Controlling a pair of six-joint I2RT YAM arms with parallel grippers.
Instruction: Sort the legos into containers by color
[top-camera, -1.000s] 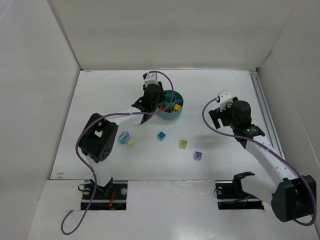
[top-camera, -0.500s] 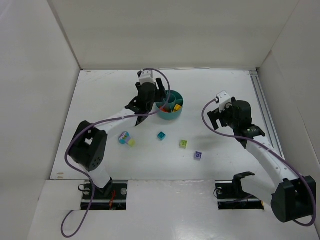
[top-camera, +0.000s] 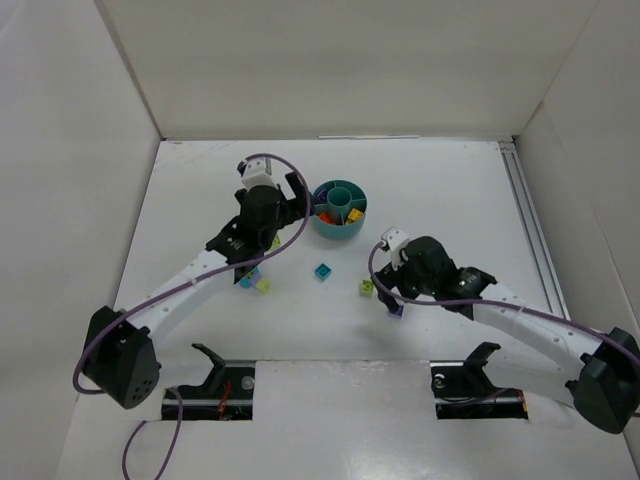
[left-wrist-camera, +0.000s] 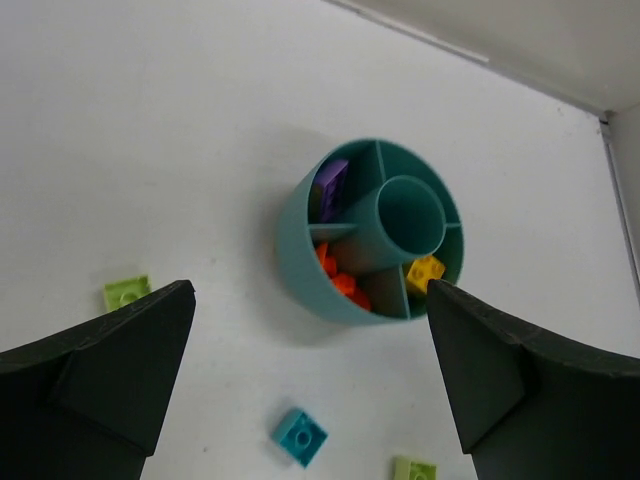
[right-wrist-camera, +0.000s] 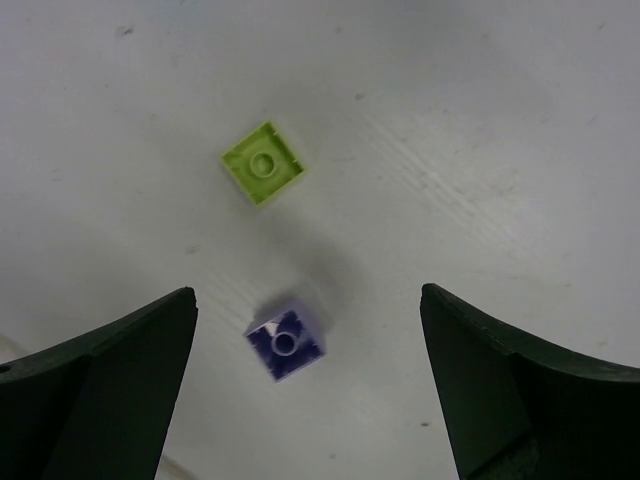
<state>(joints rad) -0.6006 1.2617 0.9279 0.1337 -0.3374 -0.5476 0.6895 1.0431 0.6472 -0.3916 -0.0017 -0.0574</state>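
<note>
right end effector (right-wrist-camera: 307, 300) has swung down, spread and empty, over the loose purple brick (right-wrist-camera: 286, 343) on the surface (right-wrist-camera: 450, 120). left end effector (left-wrist-camera: 310, 295), withdrawn, spread too. dish (left-wrist-camera: 300, 270) partly filled; at least six bricks remain loose.

White link shells and black joint housings on left arm (top-camera: 190, 275) and right arm (top-camera: 530, 325); lilac cables (top-camera: 303, 200) looped alongside; white wrist blocks (top-camera: 258, 168); matte black wedge-shaped jaws.
</note>
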